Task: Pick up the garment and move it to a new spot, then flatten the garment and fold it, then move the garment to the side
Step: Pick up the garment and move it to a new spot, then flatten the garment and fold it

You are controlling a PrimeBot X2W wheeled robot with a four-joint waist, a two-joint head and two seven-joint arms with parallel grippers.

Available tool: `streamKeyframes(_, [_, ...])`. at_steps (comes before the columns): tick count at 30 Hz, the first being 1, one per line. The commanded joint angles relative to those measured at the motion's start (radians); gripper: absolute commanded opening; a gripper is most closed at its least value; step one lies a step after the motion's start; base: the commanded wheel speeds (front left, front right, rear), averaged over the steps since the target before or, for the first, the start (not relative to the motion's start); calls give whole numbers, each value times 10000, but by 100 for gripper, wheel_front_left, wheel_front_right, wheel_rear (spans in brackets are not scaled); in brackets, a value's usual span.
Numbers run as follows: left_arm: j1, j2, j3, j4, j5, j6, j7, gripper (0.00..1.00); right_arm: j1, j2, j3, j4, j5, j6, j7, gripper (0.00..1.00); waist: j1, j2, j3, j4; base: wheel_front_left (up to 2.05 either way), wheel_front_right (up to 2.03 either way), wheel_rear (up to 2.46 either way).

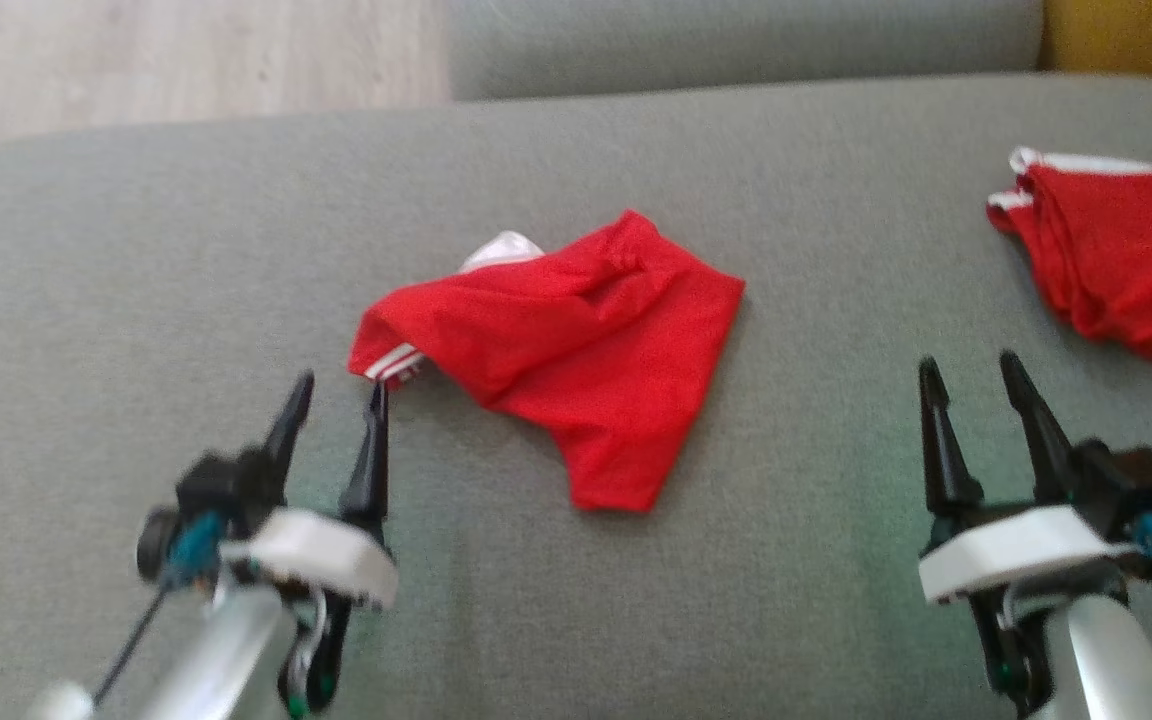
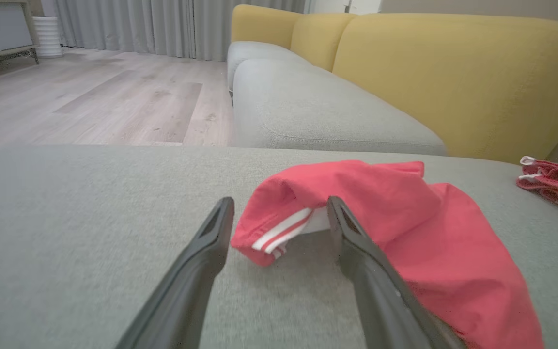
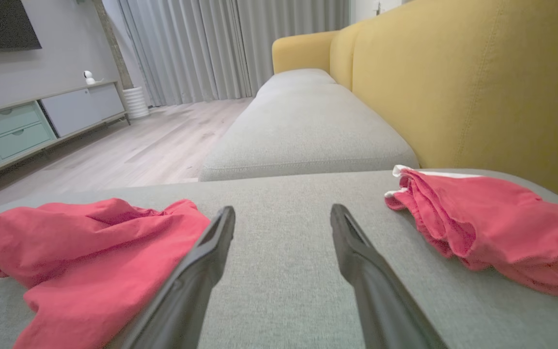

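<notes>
A red garment (image 1: 576,350) with white stripes on its hem lies crumpled in the middle of the grey sofa seat (image 1: 136,300). My left gripper (image 1: 341,395) is open just in front of the garment's striped left corner; in the left wrist view that striped corner (image 2: 279,232) lies between the spread fingers, a little beyond the tips, and nothing is gripped. My right gripper (image 1: 971,375) hovers open over bare cushion to the right of the garment (image 3: 90,252), holding nothing.
A second red garment (image 1: 1116,265) with white trim lies bunched at the seat's far right (image 3: 492,228). Yellow backrest (image 2: 453,82) runs along the right. Another grey seat cushion (image 3: 303,131) lies ahead, wooden floor (image 2: 90,97) beyond the left edge.
</notes>
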Motion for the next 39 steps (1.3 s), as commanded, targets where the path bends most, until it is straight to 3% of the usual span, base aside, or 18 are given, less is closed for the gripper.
streamKeyframes(1, [162, 190, 541, -518, -20, 160, -112, 100, 80, -18, 116, -238, -70, 65, -109, 100, 1, -1, -474, 334, 0, 0, 0])
streamKeyframes(10, [2366, 205, 1401, -2301, -89, 818, -113, 100, 771, -18, 277, -141, -55, 65, -350, 100, 1, -1, -1194, 649, 0, 0, 0])
streamKeyframes(21, [3228, 46, 1582, -2985, -7, 959, -114, 100, 1168, -18, 620, 136, 99, 65, -599, 100, 1, -1, -1416, 668, 0, 0, 0])
streamKeyframes(39, [3346, 136, 1448, -3133, 18, 1108, -25, 100, 1143, -18, 638, 252, -30, 65, -556, 100, 1, -1, -1420, 676, 0, 0, 0])
